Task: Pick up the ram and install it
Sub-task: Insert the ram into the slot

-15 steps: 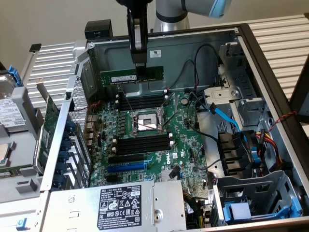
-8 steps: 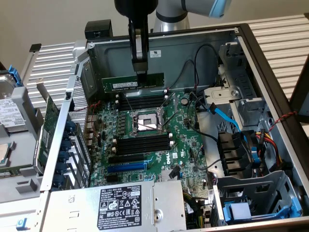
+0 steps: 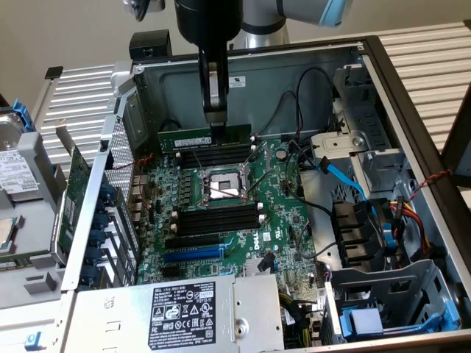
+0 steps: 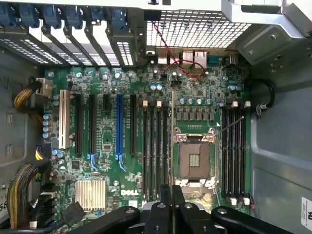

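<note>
The ram (image 3: pixel 195 138), a narrow green stick with a white label, stands on its long edge inside the open computer case. My gripper (image 3: pixel 217 126) comes down from above and is shut on the ram's upper edge, right of its middle. The stick hangs level just over the far bank of black memory slots (image 3: pixel 215 157), behind the processor socket (image 3: pixel 221 187). Whether it touches a slot I cannot tell. In the wrist view the ram (image 4: pixel 171 136) is a thin line seen edge-on, running from my gripper (image 4: pixel 169 197) along the slot nearest the socket (image 4: pixel 194 158).
A second bank of black slots (image 3: pixel 217 219) lies in front of the socket. Black wires and a blue cable (image 3: pixel 342 175) hang to the exterior view's right, by a drive cage (image 3: pixel 368 158). The power supply (image 3: pixel 184 312) fills the front. A green expansion card (image 3: pixel 73 198) stands outside the case wall.
</note>
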`<act>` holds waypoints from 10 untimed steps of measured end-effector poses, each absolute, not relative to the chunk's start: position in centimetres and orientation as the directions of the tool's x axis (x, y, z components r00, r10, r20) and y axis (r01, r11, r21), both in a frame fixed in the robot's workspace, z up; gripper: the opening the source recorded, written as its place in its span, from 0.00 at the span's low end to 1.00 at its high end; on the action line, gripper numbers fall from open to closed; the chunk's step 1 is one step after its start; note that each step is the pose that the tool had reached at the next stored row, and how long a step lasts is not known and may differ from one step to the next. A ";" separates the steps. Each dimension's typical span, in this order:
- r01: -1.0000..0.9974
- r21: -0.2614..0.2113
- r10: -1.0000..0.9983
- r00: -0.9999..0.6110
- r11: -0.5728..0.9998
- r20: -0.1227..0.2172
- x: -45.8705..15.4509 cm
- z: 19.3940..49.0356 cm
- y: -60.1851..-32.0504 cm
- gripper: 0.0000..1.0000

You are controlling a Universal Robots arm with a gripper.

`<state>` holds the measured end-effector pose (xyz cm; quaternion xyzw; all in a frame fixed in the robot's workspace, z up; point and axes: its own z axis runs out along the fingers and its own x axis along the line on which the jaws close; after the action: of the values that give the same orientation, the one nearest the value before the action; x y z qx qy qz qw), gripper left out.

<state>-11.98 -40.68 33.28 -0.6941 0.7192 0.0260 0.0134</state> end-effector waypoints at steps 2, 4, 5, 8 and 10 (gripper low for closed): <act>-0.999 0.018 -0.998 -0.036 0.035 -0.052 -12.0 33.0 -40.7 0.13; -0.999 0.018 -0.998 -0.036 0.035 -0.047 -12.0 32.8 -40.7 0.13; -0.999 0.018 -0.998 -0.036 0.035 -0.045 -12.0 32.7 -40.7 0.13; -0.999 0.018 -0.998 -0.036 0.035 -0.045 -12.0 32.7 -40.7 0.13; -0.999 0.018 -0.998 -0.036 0.035 -0.045 -12.0 32.6 -40.7 0.13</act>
<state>-11.96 -40.68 32.64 -0.6943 0.7193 0.0221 0.0099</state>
